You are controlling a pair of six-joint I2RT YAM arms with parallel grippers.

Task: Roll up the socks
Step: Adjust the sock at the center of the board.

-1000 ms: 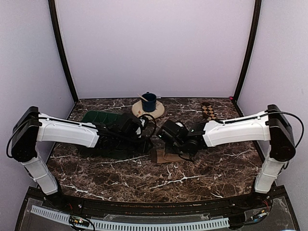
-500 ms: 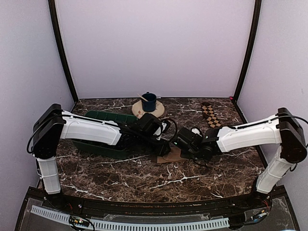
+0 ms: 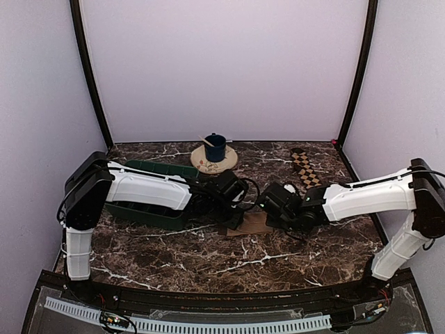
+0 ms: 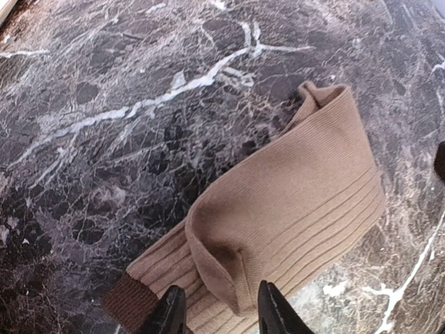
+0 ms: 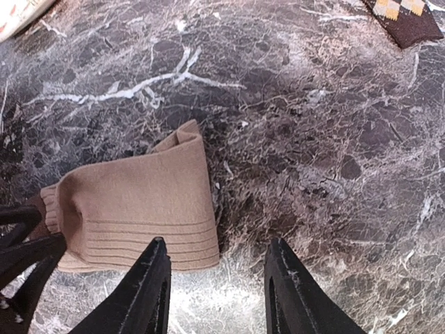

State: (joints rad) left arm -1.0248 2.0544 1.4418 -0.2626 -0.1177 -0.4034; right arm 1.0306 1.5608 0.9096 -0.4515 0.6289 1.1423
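The tan-brown sock [image 3: 252,224] lies on the marble table, folded over on itself, with a dark brown cuff at its left end [image 4: 128,303]. My left gripper [image 3: 238,206] is open; in the left wrist view [image 4: 221,314] its jaws stand either side of the sock's folded end [image 4: 278,209]. My right gripper [image 3: 276,209] is open and empty; in the right wrist view [image 5: 219,292] its left finger is over the sock's right edge [image 5: 139,209]. The checkered sock [image 3: 303,165] lies flat at the back right, also in the right wrist view [image 5: 403,17].
A dark green tray [image 3: 149,202] stands on the left under my left arm. A blue cup [image 3: 215,147] stands on a round plate [image 3: 226,162] at the back middle. Black fingers, probably my left gripper's, show at the right wrist view's left edge [image 5: 21,243].
My left arm has stretched to the right and my right gripper has drawn back to the right. The tan sock has stayed in about the same place and lies flatter.
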